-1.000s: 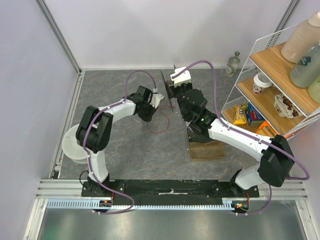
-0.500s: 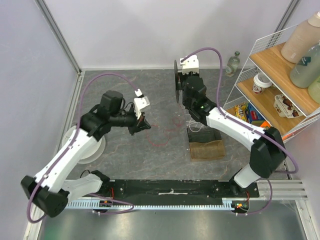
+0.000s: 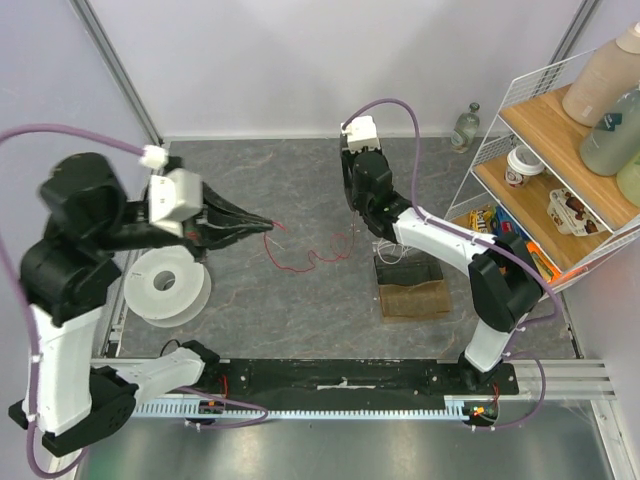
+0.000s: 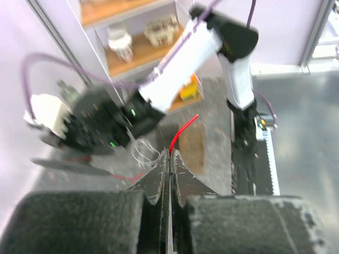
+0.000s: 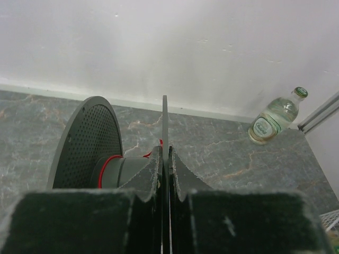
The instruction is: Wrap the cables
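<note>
The left gripper (image 4: 169, 157) pinched the red wire (image 3: 300, 262) by its end. Near the table's far edge, the right gripper (image 5: 164, 154) clamped one flange of the spool (image 5: 85, 140), seen edge-on.

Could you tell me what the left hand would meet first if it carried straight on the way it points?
Probably the right arm's white link, just past the red wire that the left hand pinches; depth is unclear.

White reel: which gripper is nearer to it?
Left. The left gripper hovers just beyond the white reel, pinching the red wire; the right gripper, just right of centre, clamps the dark spool.
</note>
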`<action>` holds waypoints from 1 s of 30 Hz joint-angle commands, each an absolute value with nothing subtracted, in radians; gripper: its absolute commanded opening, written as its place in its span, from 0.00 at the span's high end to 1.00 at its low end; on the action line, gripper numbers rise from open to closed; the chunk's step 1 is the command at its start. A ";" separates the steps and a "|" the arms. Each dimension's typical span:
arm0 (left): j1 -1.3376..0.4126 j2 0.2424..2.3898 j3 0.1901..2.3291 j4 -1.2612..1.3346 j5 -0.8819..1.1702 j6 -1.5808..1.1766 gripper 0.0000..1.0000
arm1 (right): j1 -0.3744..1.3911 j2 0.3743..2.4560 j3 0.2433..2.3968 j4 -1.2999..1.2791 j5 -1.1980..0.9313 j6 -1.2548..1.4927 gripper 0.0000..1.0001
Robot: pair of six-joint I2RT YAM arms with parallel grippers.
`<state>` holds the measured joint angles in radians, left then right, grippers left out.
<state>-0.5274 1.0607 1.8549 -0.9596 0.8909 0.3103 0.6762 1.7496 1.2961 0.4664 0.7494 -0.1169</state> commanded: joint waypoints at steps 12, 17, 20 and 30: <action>-0.512 1.178 2.300 -0.579 0.413 0.198 0.98 | 0.661 1.645 1.020 0.629 0.444 -0.252 1.00; -0.512 1.187 2.257 -0.509 0.031 0.313 0.98 | 0.640 1.559 0.942 0.627 0.260 -0.282 1.00; -0.514 1.160 2.149 -0.395 -0.066 0.420 0.98 | 0.635 1.522 0.904 0.663 0.184 -0.320 1.00; -0.505 1.175 2.005 -0.215 -0.285 0.739 0.98 | 0.565 1.445 0.873 0.736 -0.141 -0.488 1.00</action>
